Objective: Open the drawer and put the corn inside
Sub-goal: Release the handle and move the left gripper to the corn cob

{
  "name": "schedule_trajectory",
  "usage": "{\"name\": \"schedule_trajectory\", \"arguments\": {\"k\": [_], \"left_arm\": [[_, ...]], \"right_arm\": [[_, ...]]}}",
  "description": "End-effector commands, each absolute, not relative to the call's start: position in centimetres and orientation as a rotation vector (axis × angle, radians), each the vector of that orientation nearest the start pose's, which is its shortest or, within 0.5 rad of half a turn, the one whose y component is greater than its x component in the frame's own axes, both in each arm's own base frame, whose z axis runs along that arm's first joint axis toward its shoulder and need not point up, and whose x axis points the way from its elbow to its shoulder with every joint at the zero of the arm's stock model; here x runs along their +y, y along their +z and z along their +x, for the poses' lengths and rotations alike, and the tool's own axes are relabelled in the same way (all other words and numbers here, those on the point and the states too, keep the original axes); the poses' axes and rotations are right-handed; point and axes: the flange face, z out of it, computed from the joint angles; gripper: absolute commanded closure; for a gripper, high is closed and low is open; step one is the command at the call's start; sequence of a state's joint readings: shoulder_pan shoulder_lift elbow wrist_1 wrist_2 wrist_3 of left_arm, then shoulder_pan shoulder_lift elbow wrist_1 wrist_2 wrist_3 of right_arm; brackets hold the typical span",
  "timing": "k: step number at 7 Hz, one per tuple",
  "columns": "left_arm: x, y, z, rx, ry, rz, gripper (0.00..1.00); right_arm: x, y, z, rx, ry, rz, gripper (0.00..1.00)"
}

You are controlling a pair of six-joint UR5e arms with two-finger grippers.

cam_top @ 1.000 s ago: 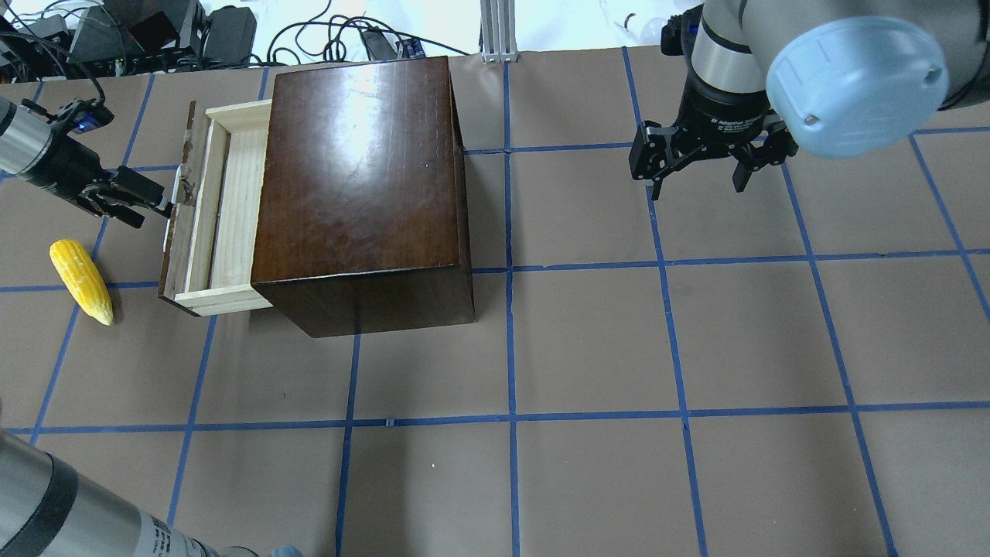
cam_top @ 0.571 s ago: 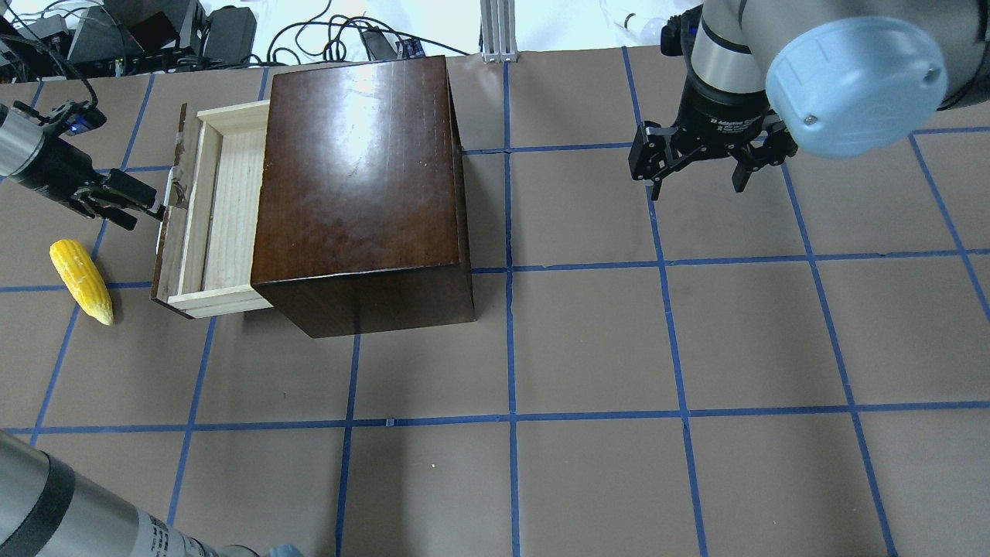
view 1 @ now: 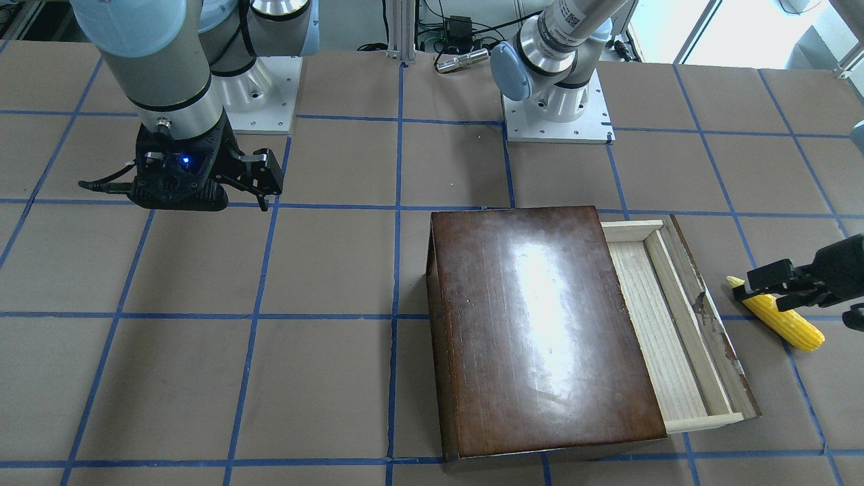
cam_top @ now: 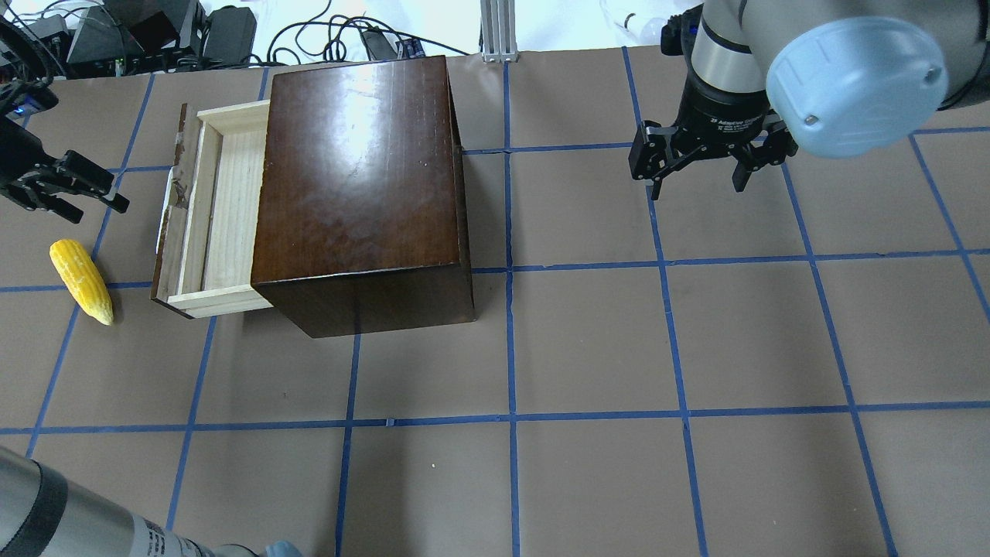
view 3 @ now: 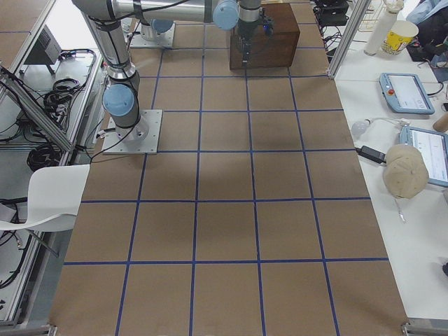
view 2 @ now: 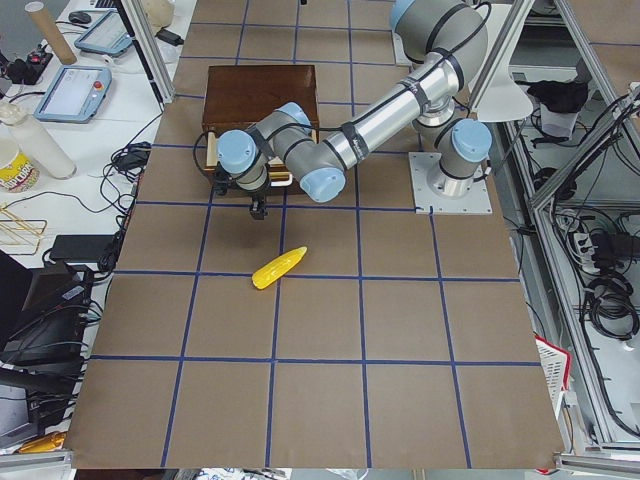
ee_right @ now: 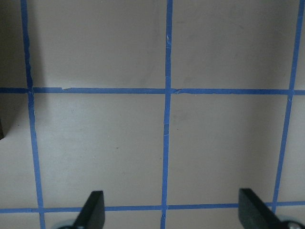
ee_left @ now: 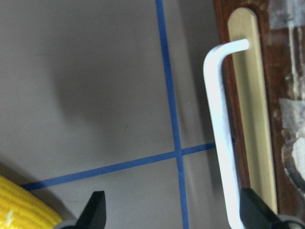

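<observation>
The drawer [cam_top: 220, 209] stands partly pulled out of the left side of the dark box [cam_top: 360, 170]. The corn [cam_top: 81, 280] lies on the table [cam_top: 619, 348], left of the drawer front and apart from it. The left gripper [ee_left: 174, 212], jaws wide, hovers on the far side of the corn, apart from the white handle [ee_left: 220, 133]. The right gripper [cam_top: 696, 187], also wide, hangs well to the right

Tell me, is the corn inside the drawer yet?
No, the corn lies on the table outside the open drawer.

The drawer [cam_top: 216, 209] sticks partway out of the dark brown box [cam_top: 356, 170], and its pale wood floor shows. The yellow corn [cam_top: 81, 281] lies flat near the drawer's white handle [cam_top: 164, 215], not touching it.
</observation>
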State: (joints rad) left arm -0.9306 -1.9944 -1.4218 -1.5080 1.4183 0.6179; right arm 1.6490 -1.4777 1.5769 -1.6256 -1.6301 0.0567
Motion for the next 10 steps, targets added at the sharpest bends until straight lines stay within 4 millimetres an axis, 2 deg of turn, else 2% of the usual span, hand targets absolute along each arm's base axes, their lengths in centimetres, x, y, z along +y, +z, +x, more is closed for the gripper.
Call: {"name": "schedule_trajectory", "arguments": {"k": [1, 2, 4, 5, 7, 9, 10], "left_arm": [[-57.2, 31.7, 30.7, 3.337, 0.198, -0.378, 0.0], [-56.5, 31.4, 32.1, 3.301, 0.225, -0.461, 0.0], [-56.4, 30.4, 32.6, 3.246, 0.274, -0.612, 0.0], [-56.2, 29.6, 32.9, 3.207, 0.315, -0.632, 0.0], [-56.5, 26.5, 33.6, 3.134, 0.216, -0.647, 0.0], [-55.9, 23.7, 33.1, 3.097, 0.103, -0.642, 0.0], [-55.7, 23.1, 33.0, 3.092, 0.088, -0.641, 0.0]], "right_arm": [[-51.3, 44.3, 16.8, 3.203, 0.065, -0.037, 0.0], [-51.3, 44.3, 16.8, 3.203, 0.067, -0.037, 0.0], [-51.3, 44.4, 16.8, 3.203, 0.065, -0.037, 0.0], [-51.3, 44.4, 16.8, 3.203, 0.065, -0.037, 0.0], [-51.3, 44.4, 16.8, 3.203, 0.065, -0.037, 0.0], [-51.3, 44.3, 16.8, 3.203, 0.067, -0.037, 0.0], [-51.3, 44.4, 16.8, 3.203, 0.062, -0.036, 0.0]]}}
